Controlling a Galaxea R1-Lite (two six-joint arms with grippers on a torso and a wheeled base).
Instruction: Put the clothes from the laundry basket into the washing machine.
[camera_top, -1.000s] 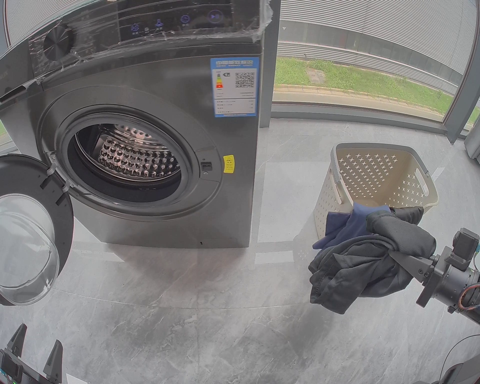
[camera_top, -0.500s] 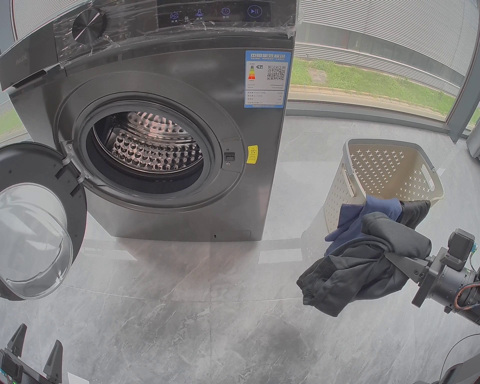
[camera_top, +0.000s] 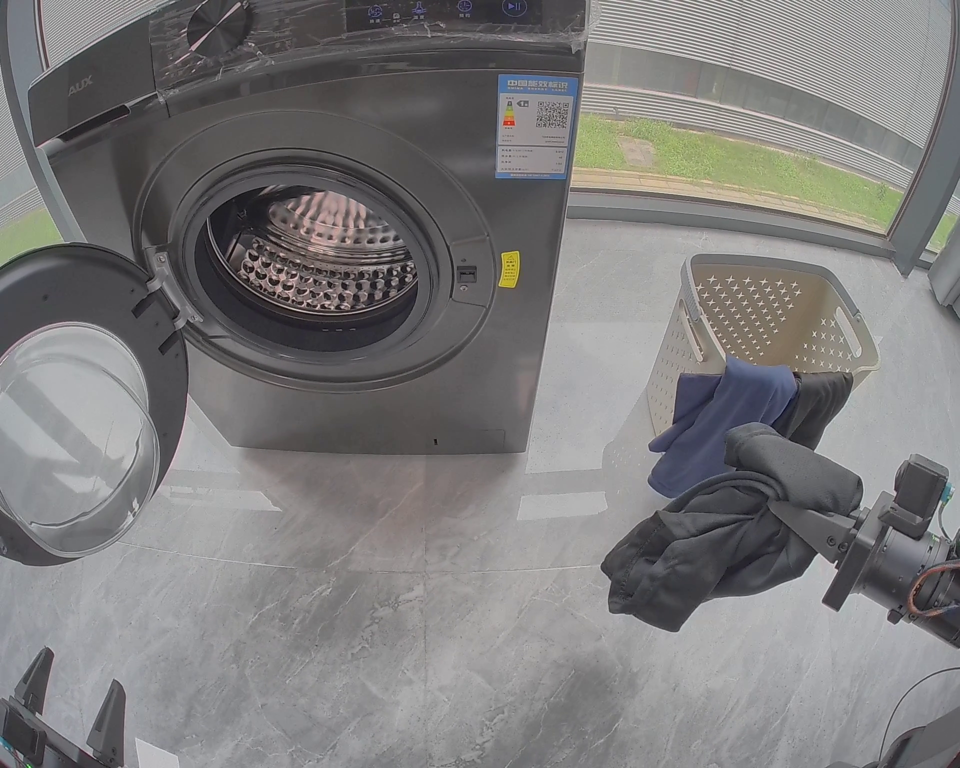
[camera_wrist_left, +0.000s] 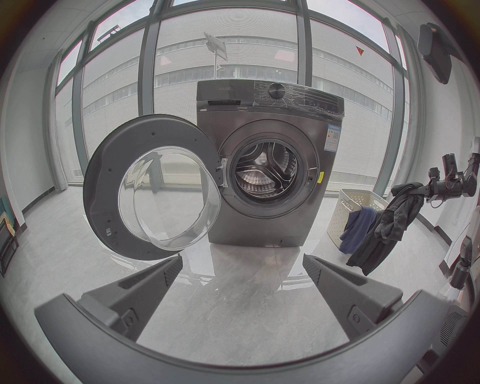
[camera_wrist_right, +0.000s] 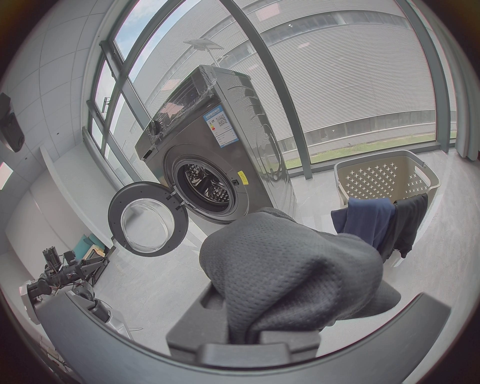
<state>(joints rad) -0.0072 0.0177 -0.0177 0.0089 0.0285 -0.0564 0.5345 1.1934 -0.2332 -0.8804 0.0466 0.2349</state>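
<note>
Right gripper (camera_top: 792, 518) clamps shut on a bunched fold of the dark grey garment (camera_top: 715, 550), dangling above the floor near the laundry basket (camera_top: 760, 260). Soft, light, floppy stuff. Trailing ends may snag entering the washing machine (camera_top: 330, 420), so a mid-bundle hold suits it.

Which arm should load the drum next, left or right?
Right. The right gripper is shut on the dark garment, held up beside the laundry basket. The left gripper hangs open and empty, and the washing machine door is open.
</note>
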